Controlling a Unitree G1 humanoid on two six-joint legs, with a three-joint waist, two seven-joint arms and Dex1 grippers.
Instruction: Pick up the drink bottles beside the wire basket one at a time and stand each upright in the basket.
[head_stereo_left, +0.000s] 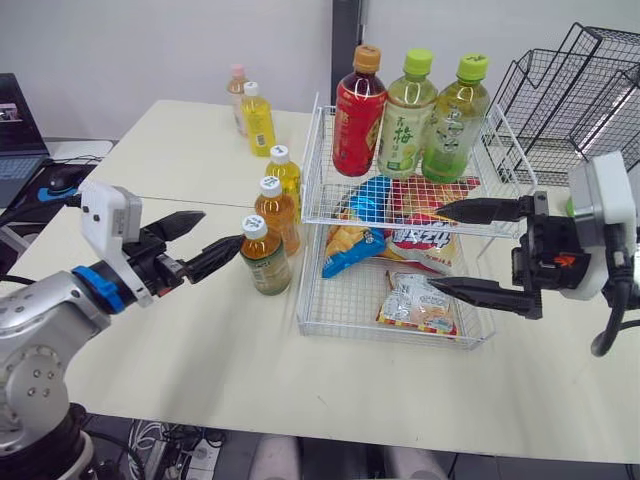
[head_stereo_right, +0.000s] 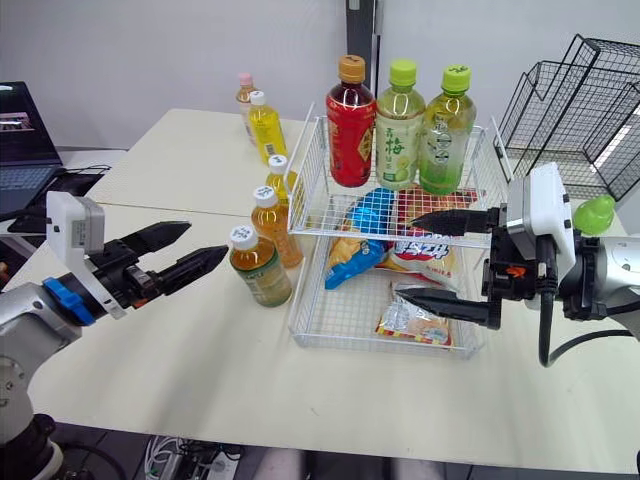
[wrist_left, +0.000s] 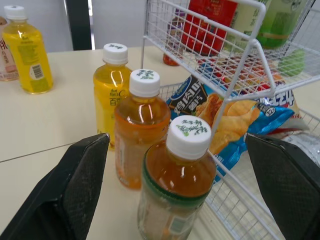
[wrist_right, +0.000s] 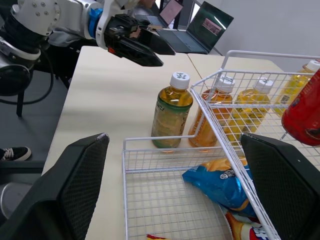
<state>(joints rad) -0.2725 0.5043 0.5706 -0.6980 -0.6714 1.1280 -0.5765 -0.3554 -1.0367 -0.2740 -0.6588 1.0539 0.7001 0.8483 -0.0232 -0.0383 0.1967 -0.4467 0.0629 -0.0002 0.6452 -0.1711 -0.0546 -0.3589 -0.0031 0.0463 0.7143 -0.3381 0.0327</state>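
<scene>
Fingers (head_stereo_left: 215, 257) of the left gripper (head_stereo_left: 221, 230) are spread, tips just short of the nearest tea bottle (head_stereo_left: 266, 257), which stands on the table (head_stereo_left: 200, 350) beside the wire basket (head_stereo_left: 345, 305). Advance to straddle its mid-body (an orange bottle (head_stereo_left: 277, 215) stands close behind), then close squarely.

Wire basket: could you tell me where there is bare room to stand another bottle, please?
The front strip of the upper shelf, ahead of the red bottle and two green bottles, is bare. The lower tier has snack bags toward the back and right, but its front-left part is bare.
</scene>
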